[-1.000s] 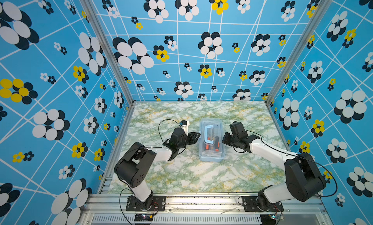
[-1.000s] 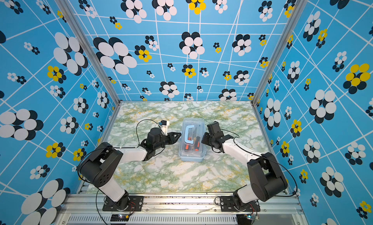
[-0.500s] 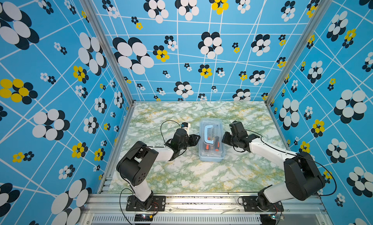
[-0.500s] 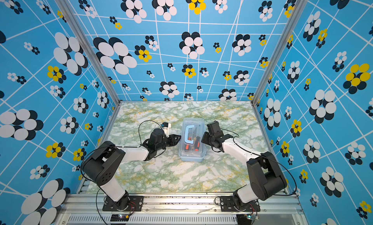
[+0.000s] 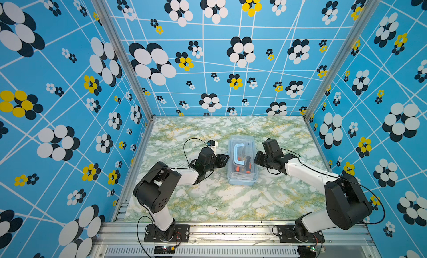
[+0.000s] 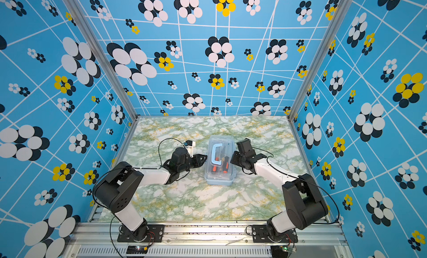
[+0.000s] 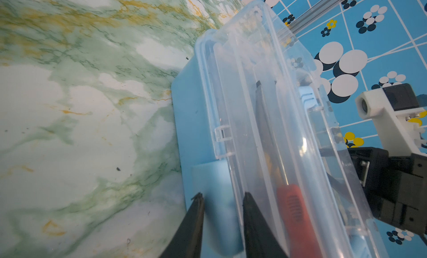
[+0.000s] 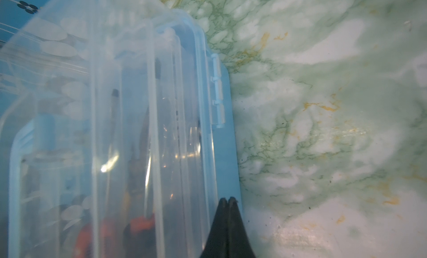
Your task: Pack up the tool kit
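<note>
L gripper (image 7: 223, 199) jaws narrow, part open at the blue latch (image 7: 215, 176); R gripper (image 8: 227, 200) jaws shut, tip vs the opposite long wall. Best bet: press latch flat onto lid w/ R bracing. Tool kit (image 5: 242, 178) sits mid-desk (image 5: 208, 199), long axis front-to-back, screwdriver handles (image 5: 248, 162) toward front edge.

My two top views look steeply down from high at the front over the whole green-veined marble tabletop (image 5: 208, 199), nearly identical. My wrist views sit low and close, facing the translucent light-blue plastic box with clear lid (image 7: 231, 95) from opposite long sides; all four views share it.
</note>
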`<state>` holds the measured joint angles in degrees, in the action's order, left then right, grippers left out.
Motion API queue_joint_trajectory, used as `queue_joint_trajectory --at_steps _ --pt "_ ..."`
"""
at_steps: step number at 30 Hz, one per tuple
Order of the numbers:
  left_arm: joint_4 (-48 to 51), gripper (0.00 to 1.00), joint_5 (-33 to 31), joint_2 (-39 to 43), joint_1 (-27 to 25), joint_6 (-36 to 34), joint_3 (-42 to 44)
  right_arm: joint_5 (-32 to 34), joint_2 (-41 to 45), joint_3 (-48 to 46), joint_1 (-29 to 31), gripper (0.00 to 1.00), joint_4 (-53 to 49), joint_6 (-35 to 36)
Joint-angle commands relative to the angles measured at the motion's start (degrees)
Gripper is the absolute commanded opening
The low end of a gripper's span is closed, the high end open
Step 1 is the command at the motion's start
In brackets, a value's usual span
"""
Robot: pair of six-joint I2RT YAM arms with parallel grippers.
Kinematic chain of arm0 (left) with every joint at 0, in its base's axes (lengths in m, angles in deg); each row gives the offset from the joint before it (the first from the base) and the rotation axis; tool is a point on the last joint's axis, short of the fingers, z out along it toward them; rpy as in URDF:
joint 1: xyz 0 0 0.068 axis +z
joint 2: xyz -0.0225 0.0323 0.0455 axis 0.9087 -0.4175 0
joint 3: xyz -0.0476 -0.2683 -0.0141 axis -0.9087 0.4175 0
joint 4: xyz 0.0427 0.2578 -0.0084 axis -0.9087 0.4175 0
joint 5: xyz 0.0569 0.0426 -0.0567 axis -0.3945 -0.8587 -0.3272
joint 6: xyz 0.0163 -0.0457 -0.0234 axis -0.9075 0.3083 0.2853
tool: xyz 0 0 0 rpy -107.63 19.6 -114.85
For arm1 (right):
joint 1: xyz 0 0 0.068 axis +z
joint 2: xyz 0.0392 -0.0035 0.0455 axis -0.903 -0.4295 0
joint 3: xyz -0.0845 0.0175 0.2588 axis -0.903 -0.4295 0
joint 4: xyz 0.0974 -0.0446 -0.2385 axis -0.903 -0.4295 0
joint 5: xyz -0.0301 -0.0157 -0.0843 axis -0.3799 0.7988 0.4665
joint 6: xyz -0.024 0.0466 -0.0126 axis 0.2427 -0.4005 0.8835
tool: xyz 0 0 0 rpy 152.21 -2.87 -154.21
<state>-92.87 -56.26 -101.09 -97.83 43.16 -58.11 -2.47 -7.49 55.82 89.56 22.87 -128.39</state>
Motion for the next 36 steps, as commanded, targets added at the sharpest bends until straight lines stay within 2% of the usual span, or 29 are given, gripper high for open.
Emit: queue_joint_trajectory --at_steps 1,14,23,28,36 --pt "2.76 0.31 5.19 0.03 -0.20 -0.18 1.90 -1.75 -2.20 0.86 1.99 0.00 0.61 0.65" --pt "-0.01 0.32 5.99 0.32 2.01 1.69 3.59 -1.46 -3.41 1.99 1.99 0.00 0.33 1.43" --pt "-1.82 0.33 7.74 -0.39 3.24 2.63 3.04 -2.78 -9.57 4.32 1.88 0.00 7.32 6.85" --pt "-1.30 0.33 7.31 0.33 3.55 3.03 3.06 -2.31 -12.93 8.43 1.94 0.00 5.92 8.40" --pt "0.79 0.32 6.78 2.15 6.87 2.29 3.50 -2.17 -13.04 9.16 1.89 0.00 5.19 7.96"
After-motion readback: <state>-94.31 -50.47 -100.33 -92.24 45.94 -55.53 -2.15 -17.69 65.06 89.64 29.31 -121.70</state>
